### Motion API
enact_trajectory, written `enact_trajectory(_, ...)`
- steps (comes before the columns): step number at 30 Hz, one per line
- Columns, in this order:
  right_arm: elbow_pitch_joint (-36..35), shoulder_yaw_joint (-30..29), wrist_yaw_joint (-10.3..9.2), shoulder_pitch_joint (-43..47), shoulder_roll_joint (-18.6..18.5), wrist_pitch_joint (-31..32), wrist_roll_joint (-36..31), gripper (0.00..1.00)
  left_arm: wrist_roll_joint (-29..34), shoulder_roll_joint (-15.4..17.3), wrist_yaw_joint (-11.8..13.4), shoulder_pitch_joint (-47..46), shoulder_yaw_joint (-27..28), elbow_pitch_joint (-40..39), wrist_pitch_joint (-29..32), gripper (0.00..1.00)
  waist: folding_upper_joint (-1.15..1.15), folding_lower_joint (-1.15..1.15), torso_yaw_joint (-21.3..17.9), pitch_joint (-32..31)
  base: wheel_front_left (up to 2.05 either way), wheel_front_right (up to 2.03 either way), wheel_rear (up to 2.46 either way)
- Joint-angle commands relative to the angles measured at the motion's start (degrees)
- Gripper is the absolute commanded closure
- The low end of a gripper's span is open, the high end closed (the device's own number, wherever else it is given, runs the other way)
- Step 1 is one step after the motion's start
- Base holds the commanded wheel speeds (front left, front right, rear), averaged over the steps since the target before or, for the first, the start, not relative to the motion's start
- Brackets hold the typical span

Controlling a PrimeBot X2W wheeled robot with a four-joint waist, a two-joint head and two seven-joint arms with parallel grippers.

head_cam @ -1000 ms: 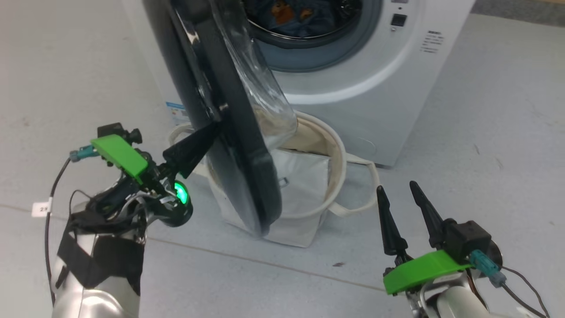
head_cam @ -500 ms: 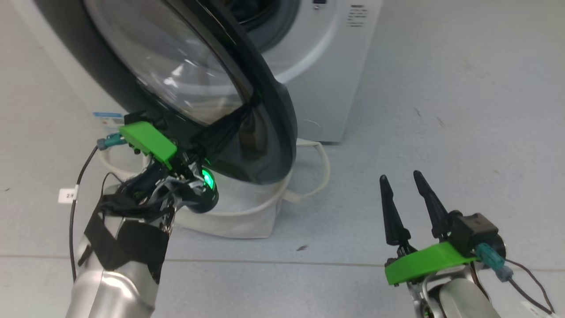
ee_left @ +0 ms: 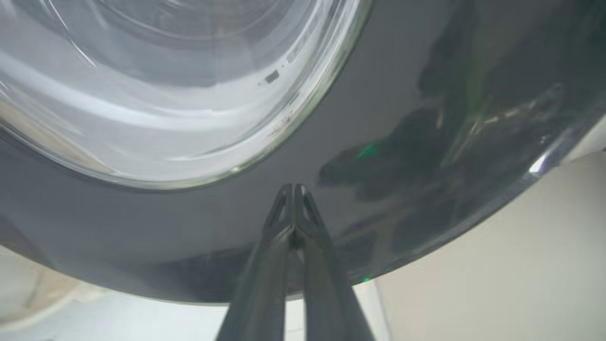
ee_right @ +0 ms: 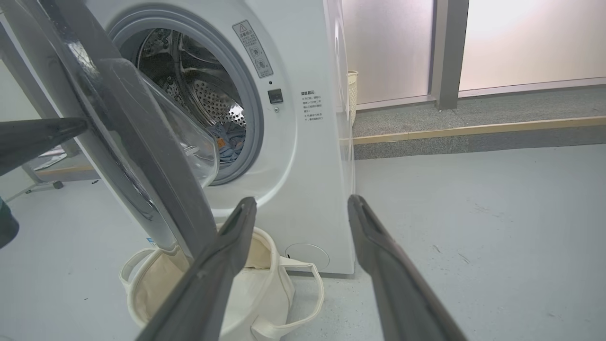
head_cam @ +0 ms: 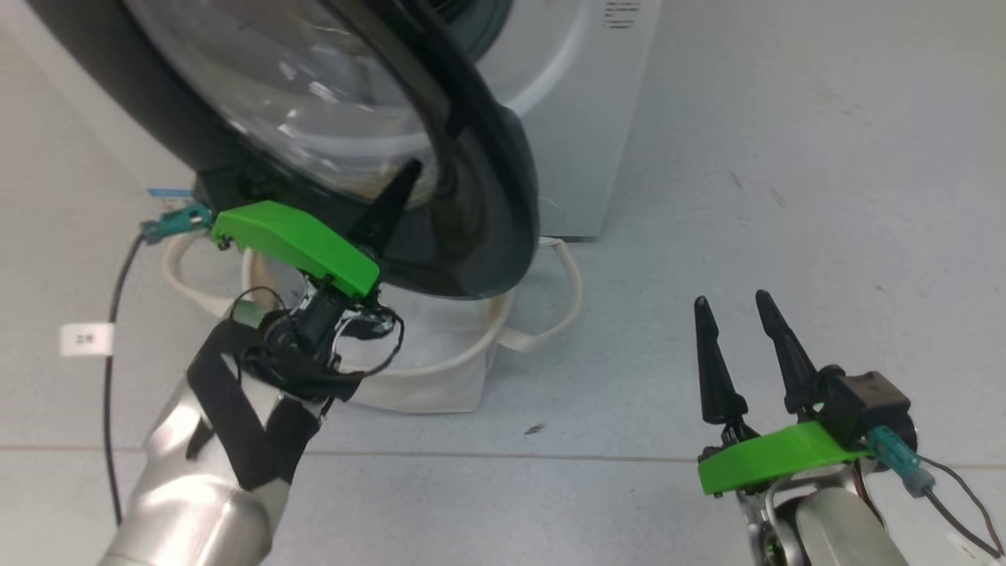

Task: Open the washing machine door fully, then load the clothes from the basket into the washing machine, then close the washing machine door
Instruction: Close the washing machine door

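Two fingers of your left gripper [ee_left: 293, 213] were pressed together with nothing between them. Their tips sat right at the glossy black rim of the door [ee_left: 402, 94], and the reflection there made contact hard to judge. Your head view had that gripper [head_cam: 402, 181] reaching up in front of the door [head_cam: 503, 196], at the edge of the glass bulge. Your right gripper [head_cam: 731, 303] hung well apart to the right over the floor [head_cam: 786, 157], fingers spread and empty.

Much of the basket [head_cam: 464, 385] was hidden beneath the door in your head view. The right wrist view gave you its rim [ee_right: 265, 293], but a finger of the right gripper [ee_right: 303, 201] blocked part of its inside.

The door stood partly open, its top cut off in the head view, covering the drum of the machine [head_cam: 581, 118]. From the right wrist you could look past the door [ee_right: 142, 156] into the machine [ee_right: 307, 166], where the clothes [ee_right: 227, 139] lay in the drum.
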Motion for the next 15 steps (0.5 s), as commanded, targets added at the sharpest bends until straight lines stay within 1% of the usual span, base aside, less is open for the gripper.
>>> enact_trajectory(1,-2.3,0.9,0.00,-1.9,0.6,-0.7,-0.2,0.00,3.6,3.1,-0.4,-1.6,0.4,-3.1,-3.2,1.00,0.00,0.00,1.7,-0.3,0.00,0.00,0.00)
enact_trajectory(2,-2.4,0.8,0.00,-1.8,0.6,-0.7,-0.3,0.00,8.0,4.4,-0.4,-1.0,-1.3,-3.8,-7.1,1.00,0.00,0.00,2.5,-0.6,0.00,0.00,0.00)
enact_trajectory(4,-2.8,0.9,0.00,-1.6,0.6,-0.7,-0.5,0.00,20.3,8.3,0.0,-0.2,-6.0,-4.3,-15.9,1.00,0.00,0.00,4.3,-1.3,0.00,0.00,0.00)
enact_trajectory(5,-3.0,1.0,0.00,-1.5,0.6,-0.7,-0.5,0.00,26.4,9.8,1.2,0.3,-8.3,-4.3,-20.0,1.00,0.00,0.00,5.1,-1.7,0.00,0.00,0.00)
enact_trajectory(6,-3.2,1.2,0.00,-1.3,0.6,-0.7,-0.6,0.00,30.9,10.7,2.9,0.9,-9.9,-4.5,-23.6,1.00,0.00,0.00,6.0,-2.1,0.00,0.00,0.00)
enact_trajectory(7,-3.4,1.4,0.00,-1.1,0.6,-0.7,-0.7,0.00,33.5,10.8,4.6,1.9,-10.3,-4.8,-25.8,1.00,0.00,0.00,6.9,-2.5,0.00,0.00,0.00)
enact_trajectory(10,-3.8,1.9,0.00,-0.6,0.6,-0.7,-1.1,0.00,39.4,11.1,9.1,5.6,-9.2,-7.7,-27.9,1.00,0.00,0.00,9.6,-3.6,0.00,0.00,0.00)
enact_trajectory(12,-4.0,2.1,0.00,-0.2,0.6,-0.7,-1.5,0.00,44.3,11.1,12.3,8.6,-6.1,-12.4,-28.0,1.00,0.00,0.00,11.3,-4.1,0.00,0.00,0.00)
enact_trajectory(14,-4.1,2.4,0.00,0.1,0.6,-0.7,-1.9,0.00,48.1,10.4,14.2,12.8,-2.7,-17.0,-28.0,1.00,0.00,0.00,12.8,-4.5,0.00,0.00,0.00)
enact_trajectory(15,-4.0,2.6,0.00,0.2,0.6,-0.7,-2.1,0.00,49.6,10.0,14.7,15.1,-1.4,-18.5,-28.0,1.00,0.00,0.00,13.4,-4.9,0.00,0.00,0.00)
